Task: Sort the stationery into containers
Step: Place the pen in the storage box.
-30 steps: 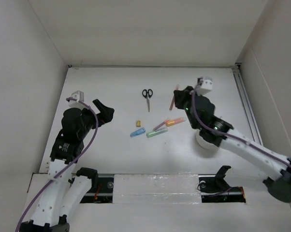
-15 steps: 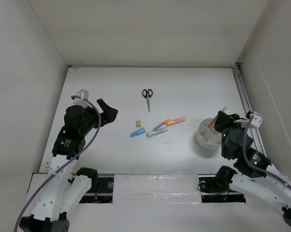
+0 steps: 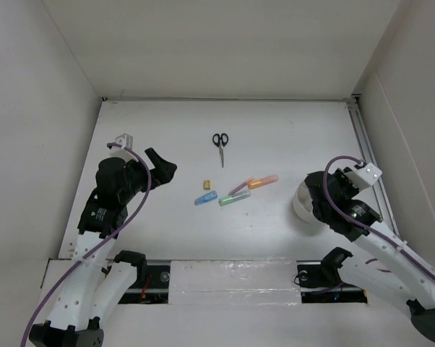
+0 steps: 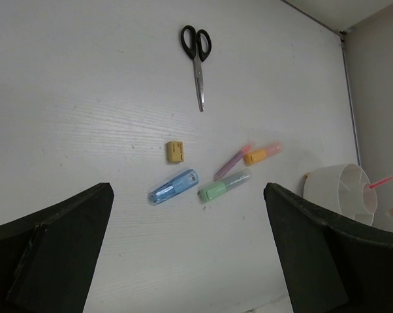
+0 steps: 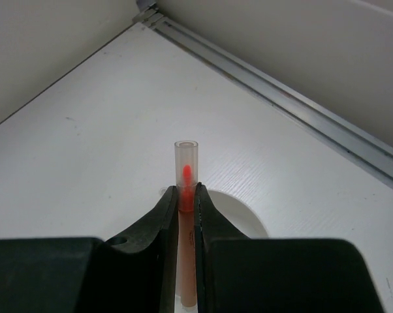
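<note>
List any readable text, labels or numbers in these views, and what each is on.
No readable text in any view.
scissors, yellow block, blue marker, green marker, orange marker: no lettering visible.
white cup and the pen held in the right gripper: plain, no print visible.

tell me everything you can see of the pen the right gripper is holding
The pen is a thin, straight stick with a clear, plastic-looking barrel, open at its far end, and a red-orange core inside. The right gripper pinches it between both fingers, its tip jutting past them. It is over the white cup; whether it touches the cup cannot be told.
</note>
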`<state>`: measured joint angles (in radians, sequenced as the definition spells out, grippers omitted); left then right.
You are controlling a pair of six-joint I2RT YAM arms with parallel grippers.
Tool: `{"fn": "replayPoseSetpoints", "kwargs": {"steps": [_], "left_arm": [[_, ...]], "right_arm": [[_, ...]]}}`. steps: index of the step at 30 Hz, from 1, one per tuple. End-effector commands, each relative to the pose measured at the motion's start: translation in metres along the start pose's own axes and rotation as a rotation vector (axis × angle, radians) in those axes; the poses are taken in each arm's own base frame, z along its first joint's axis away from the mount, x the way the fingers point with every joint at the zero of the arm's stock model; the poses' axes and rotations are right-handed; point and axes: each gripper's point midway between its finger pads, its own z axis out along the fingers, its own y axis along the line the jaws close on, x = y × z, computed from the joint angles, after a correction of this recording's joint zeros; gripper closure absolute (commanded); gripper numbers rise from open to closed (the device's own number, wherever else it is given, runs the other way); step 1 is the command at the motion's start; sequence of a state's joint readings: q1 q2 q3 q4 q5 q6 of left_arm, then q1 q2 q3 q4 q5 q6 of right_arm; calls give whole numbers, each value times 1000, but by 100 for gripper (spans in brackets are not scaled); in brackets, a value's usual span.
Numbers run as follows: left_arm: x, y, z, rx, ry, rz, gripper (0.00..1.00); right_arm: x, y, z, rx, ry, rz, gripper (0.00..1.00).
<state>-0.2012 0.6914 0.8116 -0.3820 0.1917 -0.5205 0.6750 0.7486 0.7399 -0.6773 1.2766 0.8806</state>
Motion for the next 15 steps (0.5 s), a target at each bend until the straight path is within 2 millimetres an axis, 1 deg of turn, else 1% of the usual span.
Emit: {"fn": "replayPoseSetpoints", "kwargs": {"steps": [1, 3, 4, 5, 6, 8, 9, 13, 15], "left_arm": [[-9, -12, -2, 55, -34, 26, 0], [-9, -12, -2, 55, -34, 26, 0], [-9, -12, -2, 55, -34, 26, 0], [-9, -12, -2, 55, -34, 26, 0], [-9, -12, -2, 55, -34, 26, 0], [-9, -12, -2, 55, -34, 26, 0], [-9, -12, -2, 55, -34, 26, 0], [-10, -14, -2, 67, -37, 28, 0], [-9, -16, -3, 75, -32, 28, 0]], "right_arm": [[-19, -5, 5, 59, -41, 73, 100], [-22, -4, 7, 60, -55, 81, 100], [-23, -6, 8, 55, -54, 39, 100], [-27, 1, 11, 44, -68, 72, 100], [-23, 1, 12, 44, -68, 54, 100], [-23, 2, 16, 50, -66, 64, 100], [-21, -2, 18, 64, -67, 58, 100], [-16, 1, 24, 87, -69, 35, 100], [-10, 2, 28, 103, -62, 14, 100]]}}
